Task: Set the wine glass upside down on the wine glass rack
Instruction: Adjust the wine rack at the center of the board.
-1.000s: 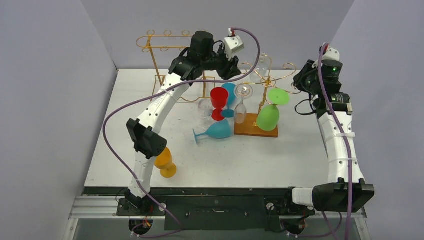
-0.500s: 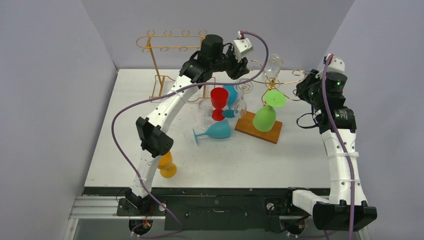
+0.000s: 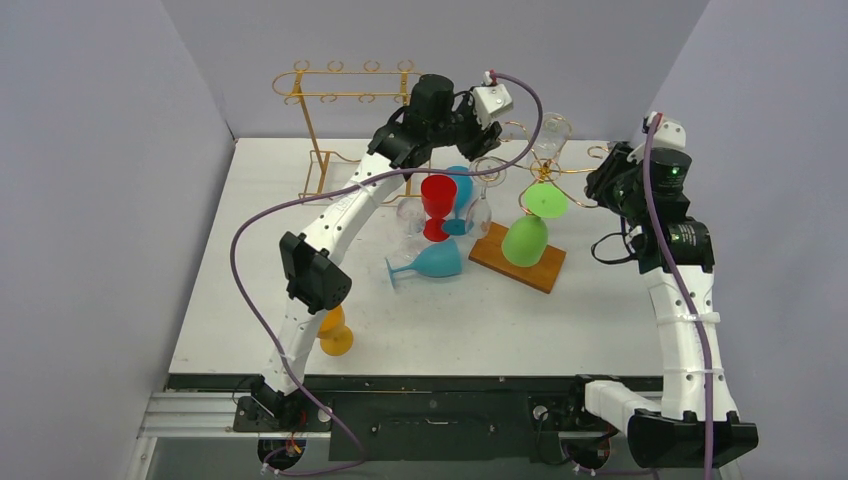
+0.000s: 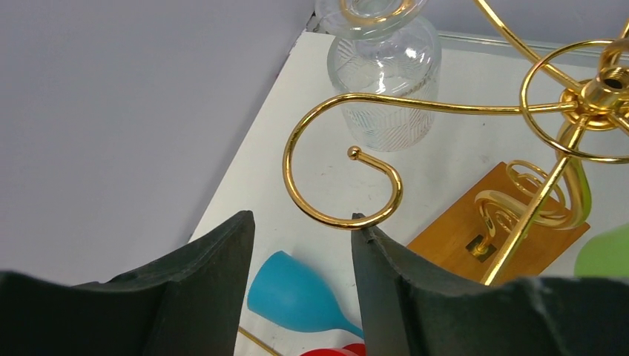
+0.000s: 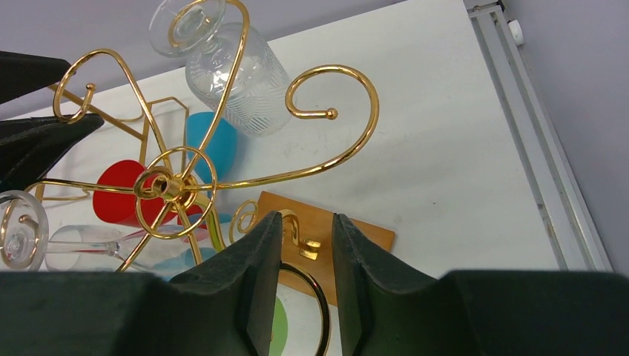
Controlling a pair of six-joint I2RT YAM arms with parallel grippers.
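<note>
The gold spiral wine glass rack (image 3: 545, 176) stands on a wooden base (image 3: 545, 268). Three glasses hang upside down from it: a patterned clear glass (image 3: 553, 135) (image 5: 237, 74), a green glass (image 3: 527, 238) and a clear wine glass (image 3: 484, 198), which tilts. My left gripper (image 3: 487, 130) (image 4: 300, 219) is open and empty, its right fingertip against a gold curl (image 4: 348, 178). At the rack's right side my right gripper (image 3: 598, 170) (image 5: 306, 216) is open, with a gold ring passing between its jaws above the green foot (image 5: 279, 330).
A red glass (image 3: 437, 203) and a blue glass (image 3: 462, 188) stand left of the rack. Another blue glass (image 3: 430, 262) lies on its side. An orange glass (image 3: 333, 331) stands near the left arm. A second gold rack (image 3: 340, 95) is at the back left.
My left gripper has moved right to the rack's curl and opened wider. My right gripper's jaws have parted. The rack's base has turned and shifted, and the hanging glasses swung with it.
</note>
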